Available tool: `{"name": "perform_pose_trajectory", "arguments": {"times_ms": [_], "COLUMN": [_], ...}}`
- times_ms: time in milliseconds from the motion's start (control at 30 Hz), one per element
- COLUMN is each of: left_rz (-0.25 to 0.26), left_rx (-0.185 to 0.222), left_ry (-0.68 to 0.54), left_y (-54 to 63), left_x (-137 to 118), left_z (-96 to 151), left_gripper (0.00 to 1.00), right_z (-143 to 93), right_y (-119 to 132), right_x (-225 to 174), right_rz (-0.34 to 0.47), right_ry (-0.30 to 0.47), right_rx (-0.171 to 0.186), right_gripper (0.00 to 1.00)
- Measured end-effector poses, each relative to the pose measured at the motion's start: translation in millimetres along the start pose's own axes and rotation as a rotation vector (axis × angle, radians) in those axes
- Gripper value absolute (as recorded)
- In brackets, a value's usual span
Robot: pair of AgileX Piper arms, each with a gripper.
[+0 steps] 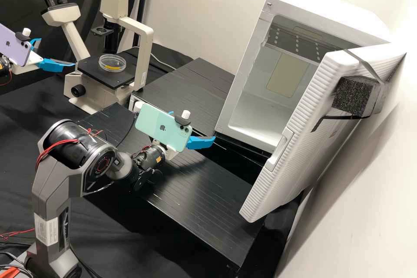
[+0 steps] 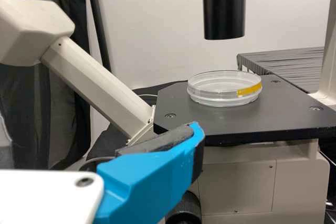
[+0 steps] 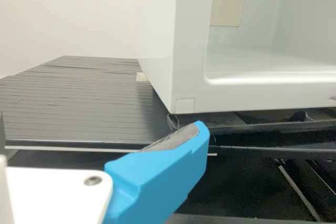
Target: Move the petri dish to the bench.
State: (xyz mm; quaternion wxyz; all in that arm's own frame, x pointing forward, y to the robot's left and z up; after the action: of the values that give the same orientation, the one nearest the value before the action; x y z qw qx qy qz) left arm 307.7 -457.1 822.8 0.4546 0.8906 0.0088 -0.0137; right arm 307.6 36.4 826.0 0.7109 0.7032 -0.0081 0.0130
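"Black bench (image 1: 204, 195) below; petri dish (image 1: 112, 63) on the microscope stage (image 1: 90, 72). Risk?"
"Left gripper (image 1: 56, 52) at its nine o'clock, right gripper (image 1: 193, 126) at four, both spread. Off-centre pinching could skid it."

My left arm (image 1: 4, 68), far left, cropped by high view's edge; my right arm (image 1: 54, 195), near left, cut at base. Mint phone (image 1: 152, 124) partly hides my right gripper (image 1: 193, 126); at right, door (image 1: 299, 156) blocks part of cabinet (image 1: 325, 11) interior.
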Motion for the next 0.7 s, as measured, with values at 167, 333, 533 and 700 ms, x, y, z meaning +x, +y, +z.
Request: {"name": "perform_pose_trajectory", "arguments": {"times_ms": [167, 333, 533, 700], "left_rz": [0.000, 0.000, 0.000, 0.000], "left_rx": [0.000, 0.000, 0.000, 0.000], "left_ry": [0.000, 0.000, 0.000, 0.000], "left_y": [0.0, 0.0, 0.0, 0.0], "left_x": [0, 0, 0, 0], "left_z": [0, 0, 0, 0], "left_gripper": [1.00, 1.00, 1.00, 1.00], "right_z": [0, 2, -6, -34], "right_y": [0, -2, -12, -22], "right_x": [0, -5, -35, -59], "right_rz": [0.000, -0.002, -0.031, -0.059], "right_ry": [0.000, -0.002, 0.039, 0.171], "right_rx": [0.000, 0.000, 0.013, 0.035], "right_gripper": [1.00, 1.00, 1.00, 1.00]}}
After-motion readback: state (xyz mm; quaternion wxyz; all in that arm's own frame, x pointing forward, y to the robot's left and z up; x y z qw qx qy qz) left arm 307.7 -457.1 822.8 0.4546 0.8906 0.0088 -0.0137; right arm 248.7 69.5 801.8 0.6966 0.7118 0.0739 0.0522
